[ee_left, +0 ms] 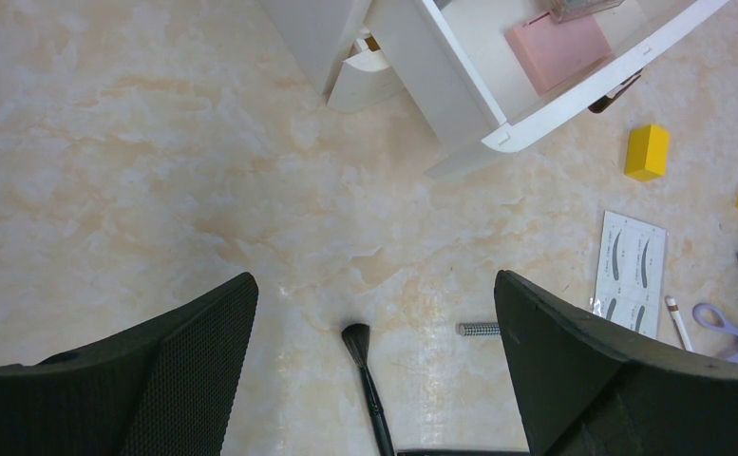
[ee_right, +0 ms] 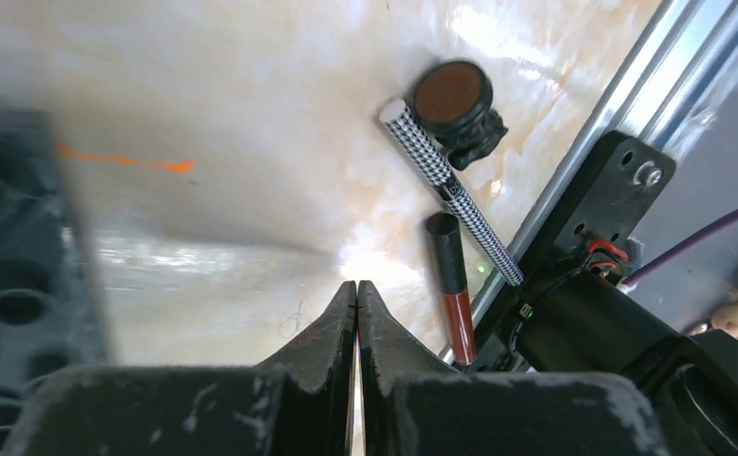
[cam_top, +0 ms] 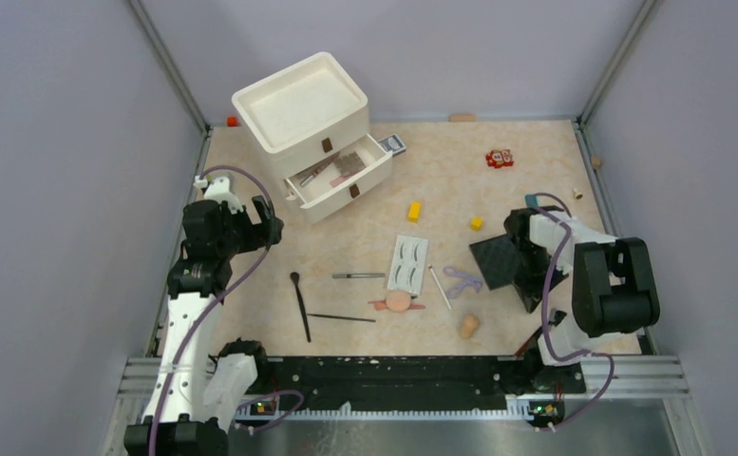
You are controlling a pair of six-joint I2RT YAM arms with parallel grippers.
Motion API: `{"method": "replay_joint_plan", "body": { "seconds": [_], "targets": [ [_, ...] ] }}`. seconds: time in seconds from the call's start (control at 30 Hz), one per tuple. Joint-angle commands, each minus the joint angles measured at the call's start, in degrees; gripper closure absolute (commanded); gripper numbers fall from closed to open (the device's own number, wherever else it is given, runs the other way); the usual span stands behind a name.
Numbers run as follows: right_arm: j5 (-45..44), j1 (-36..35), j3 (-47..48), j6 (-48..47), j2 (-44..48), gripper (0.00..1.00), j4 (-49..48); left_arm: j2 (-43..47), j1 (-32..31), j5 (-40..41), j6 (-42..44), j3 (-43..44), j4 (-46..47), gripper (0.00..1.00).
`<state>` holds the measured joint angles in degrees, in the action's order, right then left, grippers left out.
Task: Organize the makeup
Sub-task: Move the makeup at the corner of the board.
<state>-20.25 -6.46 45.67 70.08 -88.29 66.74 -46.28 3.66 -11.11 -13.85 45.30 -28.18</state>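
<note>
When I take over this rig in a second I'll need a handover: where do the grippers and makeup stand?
Left gripper open, empty, above the table near the open drawer.
Right gripper shut, empty, low by the right rail.
Done: pink compact in the drawer.
Left: eyelash card, brush, purple curler, sponge and puff on the table, checked tube beside the right gripper.

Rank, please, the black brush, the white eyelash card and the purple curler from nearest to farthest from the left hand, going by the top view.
1. The black brush, just right of the left hand and closer to the arm bases.
2. The white eyelash card, farther right, mid-view.
3. The purple curler, right of the card.
</note>
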Motion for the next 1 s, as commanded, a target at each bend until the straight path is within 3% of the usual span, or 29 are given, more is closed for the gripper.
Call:
{"method": "replay_joint_plan", "body": {
  "seconds": [0.0,0.43,0.97],
  "targets": [
    [-8.6,0.4,7.6,7.3,-3.5,1.00,9.8,0.2,0.1,-0.4,-0.7,0.1,2.1,0.01],
    [-5.4,4.3,1.2,10.9,1.9,1.00,10.3,0.1,0.0,0.0,-0.7,0.2,1.9,0.01],
    [-3.7,4.4,0.0,14.3,-3.7,1.00,11.9,-1.3,-2.5,0.9,-0.8,0.5,1.6,0.01]
  ]
}}
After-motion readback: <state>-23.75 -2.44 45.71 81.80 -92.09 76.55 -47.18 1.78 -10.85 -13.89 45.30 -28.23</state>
